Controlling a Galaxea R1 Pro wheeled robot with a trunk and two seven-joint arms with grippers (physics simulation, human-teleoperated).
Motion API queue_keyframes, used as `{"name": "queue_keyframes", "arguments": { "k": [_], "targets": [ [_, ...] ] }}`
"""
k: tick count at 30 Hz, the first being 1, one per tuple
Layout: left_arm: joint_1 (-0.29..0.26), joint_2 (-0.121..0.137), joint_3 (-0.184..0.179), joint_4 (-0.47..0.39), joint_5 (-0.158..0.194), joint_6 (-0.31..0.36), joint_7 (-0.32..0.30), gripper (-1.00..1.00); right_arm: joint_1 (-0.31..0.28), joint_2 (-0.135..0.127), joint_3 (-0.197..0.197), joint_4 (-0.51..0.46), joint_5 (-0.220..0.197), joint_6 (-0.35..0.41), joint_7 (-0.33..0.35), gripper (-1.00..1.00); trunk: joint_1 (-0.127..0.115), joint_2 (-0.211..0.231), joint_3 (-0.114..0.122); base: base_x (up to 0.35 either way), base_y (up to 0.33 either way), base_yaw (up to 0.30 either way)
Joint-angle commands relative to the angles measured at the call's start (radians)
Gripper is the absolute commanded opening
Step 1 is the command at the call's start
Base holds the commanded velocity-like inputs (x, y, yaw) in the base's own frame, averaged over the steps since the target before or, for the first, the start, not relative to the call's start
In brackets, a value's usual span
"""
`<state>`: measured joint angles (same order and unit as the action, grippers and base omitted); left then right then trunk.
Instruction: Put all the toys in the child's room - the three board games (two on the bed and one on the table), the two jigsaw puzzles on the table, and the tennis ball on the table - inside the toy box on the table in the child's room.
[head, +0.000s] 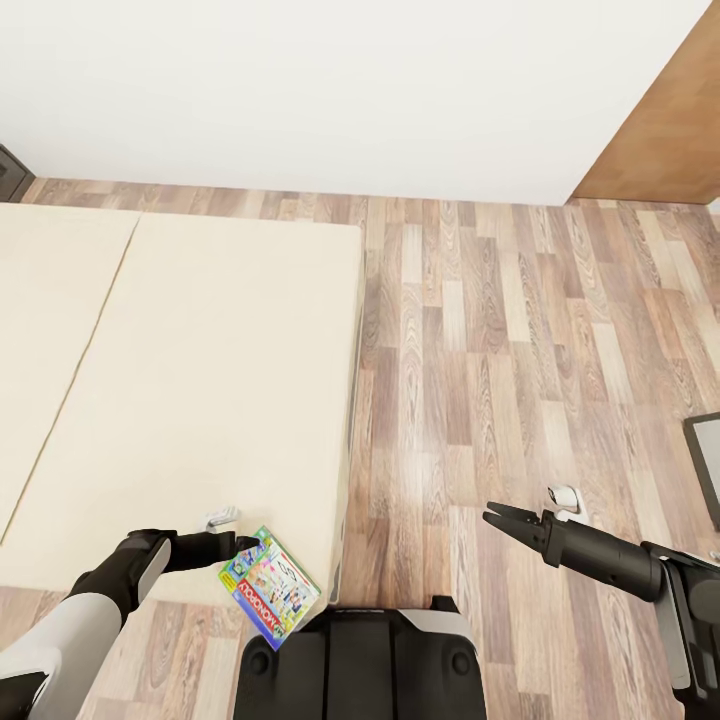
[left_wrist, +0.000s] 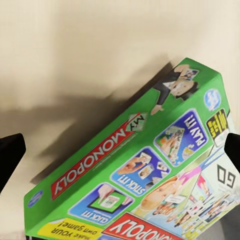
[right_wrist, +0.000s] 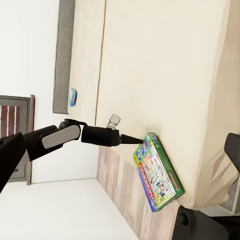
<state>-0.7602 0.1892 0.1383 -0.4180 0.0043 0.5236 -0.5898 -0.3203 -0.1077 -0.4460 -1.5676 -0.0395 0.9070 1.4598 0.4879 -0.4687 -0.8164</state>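
- The green-edged game (head: 270, 588), lettered "MONOPOLY", sat tilted at the near corner of the bed (head: 200, 330), part of it past the mattress edge; a small blue game (right_wrist: 73, 97) lay far up the bed near the headboard (right_wrist: 64, 50)
- The left hand (head: 243, 547) touched the green game's far corner; its fingers (left_wrist: 10, 155) stood spread either side of the box, which was not yet pinched
- The right hand (head: 500, 519) hung over the floor (head: 500, 350), well apart from the bed, its fingers open and holding nothing
- Judged from this, both bed games remained to be carried to the toy box; the task looked barely begun
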Motion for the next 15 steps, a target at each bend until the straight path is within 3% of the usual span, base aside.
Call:
{"name": "queue_keyframes", "arguments": {
  "k": [1,8,15],
  "targets": [
    [0.000,-0.001,0.006,-0.001,0.000,0.009,-0.004,1.00,0.000,0.000,0.000,0.000,-0.002,0.010,0.002,1.00,0.000,-0.001,-0.001,0.000,0.000,0.000],
    [0.000,-0.001,0.006,0.000,-0.001,0.009,-0.003,1.00,0.000,0.000,0.000,0.000,-0.002,0.010,0.002,1.00,0.000,-0.001,0.000,-0.026,0.000,0.000],
    [0.005,-0.001,0.006,0.001,-0.001,0.009,-0.001,1.00,0.000,0.000,0.000,0.000,-0.002,0.010,0.002,1.00,0.000,-0.001,0.000,-0.161,0.000,0.000]
  ]
}}
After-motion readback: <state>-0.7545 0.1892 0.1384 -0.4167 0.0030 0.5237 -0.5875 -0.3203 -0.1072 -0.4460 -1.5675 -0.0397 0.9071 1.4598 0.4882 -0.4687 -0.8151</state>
